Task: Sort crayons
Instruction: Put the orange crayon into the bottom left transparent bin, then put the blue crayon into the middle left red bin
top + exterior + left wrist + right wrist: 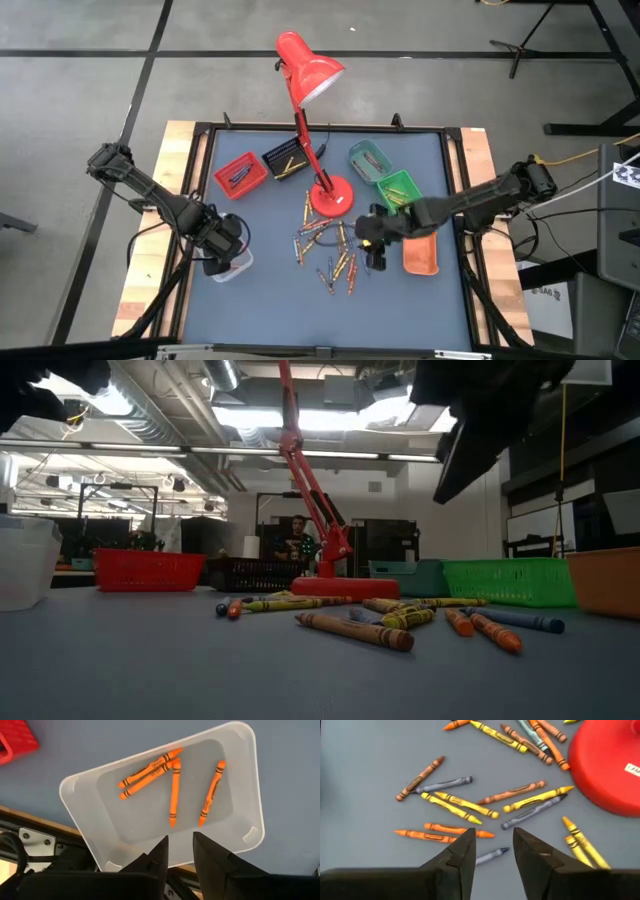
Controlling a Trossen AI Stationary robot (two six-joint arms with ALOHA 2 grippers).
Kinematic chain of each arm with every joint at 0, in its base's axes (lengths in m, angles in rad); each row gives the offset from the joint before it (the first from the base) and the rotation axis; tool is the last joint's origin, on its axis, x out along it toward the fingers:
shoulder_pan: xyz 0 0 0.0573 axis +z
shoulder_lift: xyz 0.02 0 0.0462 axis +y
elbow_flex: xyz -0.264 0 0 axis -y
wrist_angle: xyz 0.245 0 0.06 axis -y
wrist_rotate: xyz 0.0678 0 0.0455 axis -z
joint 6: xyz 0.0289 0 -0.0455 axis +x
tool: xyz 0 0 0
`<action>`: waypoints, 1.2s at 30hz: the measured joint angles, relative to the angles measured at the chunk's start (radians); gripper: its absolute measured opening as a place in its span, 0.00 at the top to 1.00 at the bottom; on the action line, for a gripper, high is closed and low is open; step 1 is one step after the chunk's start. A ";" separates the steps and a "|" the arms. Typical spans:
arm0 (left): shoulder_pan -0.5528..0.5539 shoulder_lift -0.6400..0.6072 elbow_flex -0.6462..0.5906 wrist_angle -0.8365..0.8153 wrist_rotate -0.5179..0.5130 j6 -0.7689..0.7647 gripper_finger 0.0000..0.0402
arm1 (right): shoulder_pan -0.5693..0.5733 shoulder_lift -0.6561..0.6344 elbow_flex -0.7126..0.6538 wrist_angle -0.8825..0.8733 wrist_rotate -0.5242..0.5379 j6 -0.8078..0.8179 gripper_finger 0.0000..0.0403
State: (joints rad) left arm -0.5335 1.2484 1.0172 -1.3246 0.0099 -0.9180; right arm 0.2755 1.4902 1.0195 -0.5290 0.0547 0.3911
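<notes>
Many loose crayons [325,250] lie flat on the blue-grey mat by the red lamp's base; they also show in the right wrist view [455,805] and the low view [380,622]. My right gripper [493,837] hovers open and empty above them [377,258], over a blue-grey crayon [490,855]. My left gripper [180,842] is open and empty above a clear tray [100,795] at the mat's near left [232,266]. Several orange crayons [172,790] lie on the tray's floor.
A red desk lamp [330,195] stands mid-table. Small trays sit behind and beside it: red [240,175], black [285,160], teal [368,160], green [398,188] and orange [420,255]. Bare mat lies along the near edge [300,310].
</notes>
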 joint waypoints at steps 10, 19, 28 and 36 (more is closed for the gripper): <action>0.000 0.000 0.000 0.114 -0.128 0.000 0.78 | 0.194 0.033 0.000 -0.011 0.149 0.309 0.68; 0.000 0.001 0.000 0.230 -0.182 0.003 0.78 | 0.242 0.187 -0.001 0.012 0.252 0.566 0.68; 0.000 0.001 0.000 0.231 -0.182 0.004 0.78 | 0.241 0.295 -0.001 0.012 0.251 0.611 0.68; 0.000 0.001 0.000 0.241 -0.182 0.004 0.79 | 0.241 0.326 0.000 0.011 0.252 0.611 0.68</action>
State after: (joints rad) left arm -0.5335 1.2491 1.0172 -1.0841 -0.1726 -0.9142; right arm 0.5167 1.8160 1.0191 -0.5182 0.3069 1.0019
